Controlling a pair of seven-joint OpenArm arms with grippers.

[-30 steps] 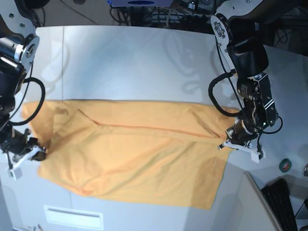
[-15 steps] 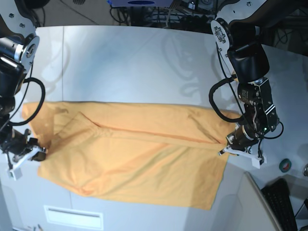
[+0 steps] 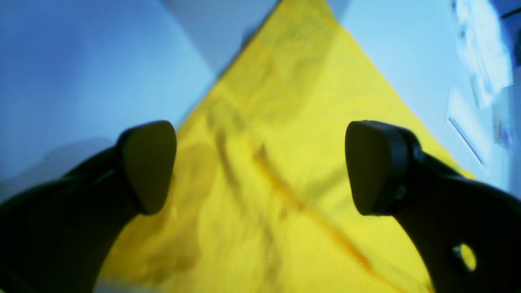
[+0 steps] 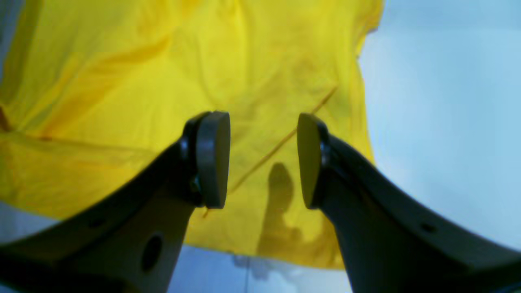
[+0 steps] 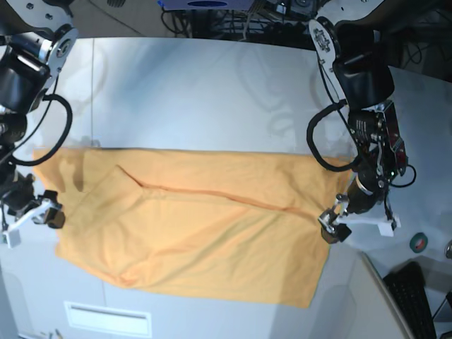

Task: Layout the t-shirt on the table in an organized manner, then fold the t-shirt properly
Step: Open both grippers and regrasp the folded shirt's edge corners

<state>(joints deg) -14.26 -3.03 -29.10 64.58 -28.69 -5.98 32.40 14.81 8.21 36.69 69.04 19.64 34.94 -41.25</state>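
Note:
The orange t-shirt (image 5: 198, 226) lies spread sideways on the white table (image 5: 212, 92), with a long crease running across it. My left gripper (image 5: 357, 227) hovers over the shirt's left edge, jaws wide open and empty. In the left wrist view its fingertips (image 3: 148, 165) frame the t-shirt (image 3: 285, 101) below the left gripper (image 3: 260, 167). My right gripper (image 5: 30, 220) hangs at the shirt's right edge. In the right wrist view the right gripper (image 4: 262, 160) is open with a moderate gap, nothing between the pads, the t-shirt (image 4: 122, 81) beneath.
A black keyboard (image 5: 417, 300) and a roll of tape (image 5: 419, 242) sit off the table's right front corner. A thin dark seam (image 5: 92, 92) runs down the table at left. Cables (image 5: 212, 21) crowd the far edge.
Both grippers have opened and let go of the shirt's side edges. The left gripper's jaws spread wide, and the right arm has risen slightly. The shirt lies flat.

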